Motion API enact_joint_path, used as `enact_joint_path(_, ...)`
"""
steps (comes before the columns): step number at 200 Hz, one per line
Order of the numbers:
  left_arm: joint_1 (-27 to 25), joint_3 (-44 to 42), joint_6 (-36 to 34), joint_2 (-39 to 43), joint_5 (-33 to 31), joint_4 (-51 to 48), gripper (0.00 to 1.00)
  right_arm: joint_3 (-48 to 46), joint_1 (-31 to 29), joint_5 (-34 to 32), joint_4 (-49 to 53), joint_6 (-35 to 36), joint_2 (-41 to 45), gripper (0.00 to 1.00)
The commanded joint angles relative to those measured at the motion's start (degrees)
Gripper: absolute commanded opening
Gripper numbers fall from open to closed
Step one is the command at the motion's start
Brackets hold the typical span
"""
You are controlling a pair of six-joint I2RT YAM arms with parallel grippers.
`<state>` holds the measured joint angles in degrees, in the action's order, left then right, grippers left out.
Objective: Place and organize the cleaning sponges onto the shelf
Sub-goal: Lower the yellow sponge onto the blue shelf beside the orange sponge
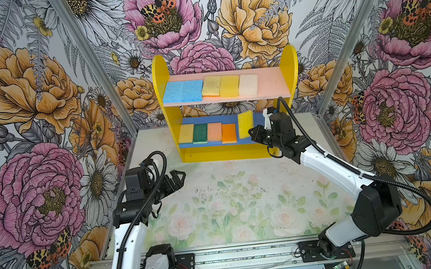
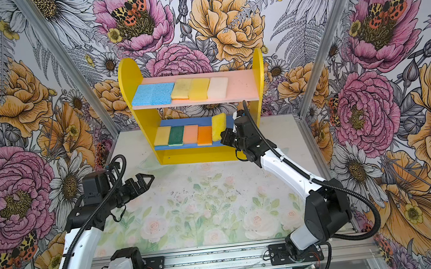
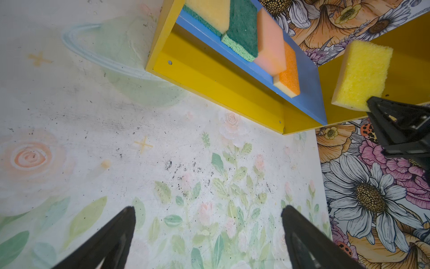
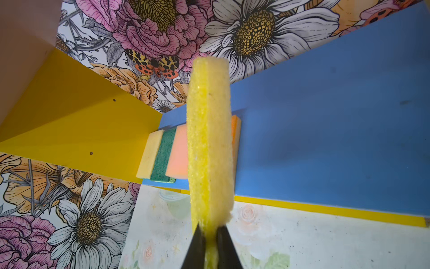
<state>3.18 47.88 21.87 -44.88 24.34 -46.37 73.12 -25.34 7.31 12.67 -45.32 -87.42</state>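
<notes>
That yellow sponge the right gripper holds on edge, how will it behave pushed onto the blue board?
Probably soft: the yellow sponge pinches in where the right gripper squeezes its end. Likely light, as it stands out from that small grip with little sag. Its porous foam should drag, not slide, on the blue board.

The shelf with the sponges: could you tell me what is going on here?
The right tool pinches a yellow sponge on edge over the bare end of the blue lower board, beside four sponges lying there. Five more lie on the pink upper board. The left tool hangs open and empty over the table.
</notes>
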Motion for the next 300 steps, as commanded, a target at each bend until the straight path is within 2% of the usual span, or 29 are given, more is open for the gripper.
enact_joint_path(1, 0.31, -0.85, -0.96, 0.28, 1.50, 1.94, 0.99, 2.87, 0.73, 0.22, -0.27, 0.98, -2.26, 0.12)
enact_joint_path(101, -0.52, -1.02, -1.04, -0.19, 1.72, 2.12, 0.99, 7.27, 2.12, 2.88, -0.39, -0.16, -10.77, 0.13)
enact_joint_path(221, -0.46, -0.98, -0.89, -0.78, 1.52, 2.07, 0.99, 7.65, 3.36, 5.27, -0.63, -1.05, -14.07, 0.16)
enact_joint_path(237, -0.46, -1.02, -0.95, -0.82, 1.54, 2.09, 0.99, 7.65, 3.37, 5.74, -0.64, -1.13, -14.35, 0.21)
enact_joint_path(279, -0.44, -0.98, -0.93, -0.87, 1.59, 2.07, 0.99, 7.47, 3.46, 5.87, -0.56, -1.57, -14.54, 0.43)
enact_joint_path(300, -0.41, -1.00, -0.98, -0.82, 1.63, 2.07, 0.99, 7.53, 3.45, 5.96, -0.54, -1.63, -14.45, 0.46)
